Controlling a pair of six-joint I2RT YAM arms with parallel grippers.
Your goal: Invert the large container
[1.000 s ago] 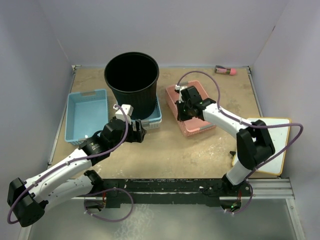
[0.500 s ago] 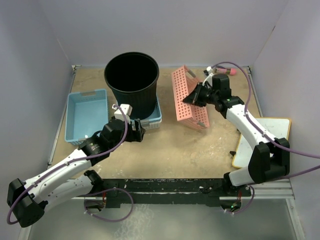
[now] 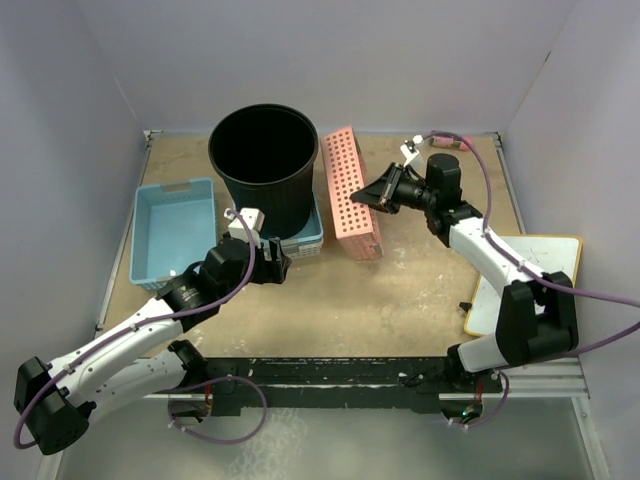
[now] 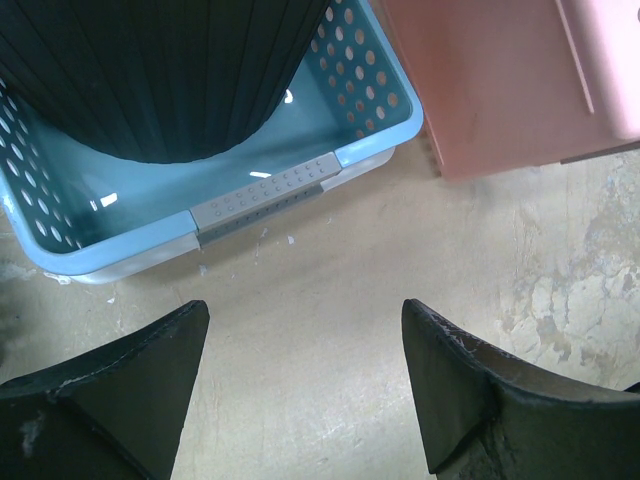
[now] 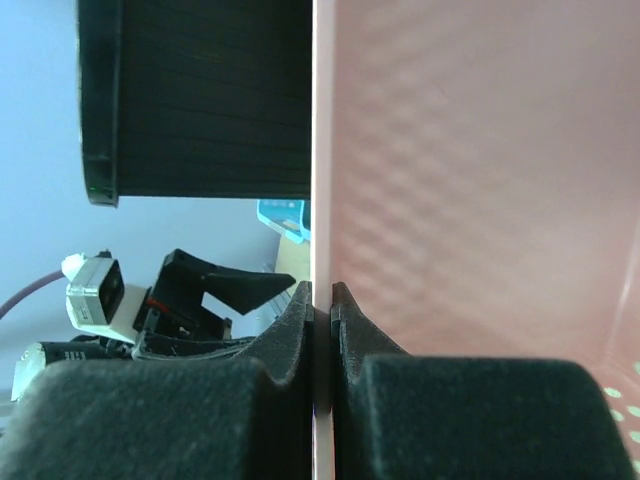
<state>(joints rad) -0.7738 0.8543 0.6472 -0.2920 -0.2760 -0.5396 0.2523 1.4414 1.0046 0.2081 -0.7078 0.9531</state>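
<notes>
While the large container (image 3: 264, 165) stood upright at the back left of the table (image 3: 400, 300), its mouth open to the top camera, its base sat inside a light blue basket (image 3: 308, 238). A second blue basket (image 3: 172, 232) lay just left of it. The left gripper (image 3: 279, 263) hung near the front of the light blue basket, apart from the bin. To the right, the right gripper (image 3: 378, 193) held a pink basket (image 3: 350, 195) tipped up on its edge, close beside the container. A pink object (image 3: 452, 141) lay by the back wall. From the left wrist, the container's ribbed black wall (image 4: 150, 70) filled the light blue basket (image 4: 265, 190), the pink basket (image 4: 490, 90) showed at the right, and the two fingers (image 4: 120, 390) stood wide apart over bare table (image 4: 320, 290), holding nothing. From the right wrist, the jaws were pinched narrow on the pink basket's thin wall (image 5: 470, 200), with the container's rim (image 5: 200, 100) behind at the left.
</notes>
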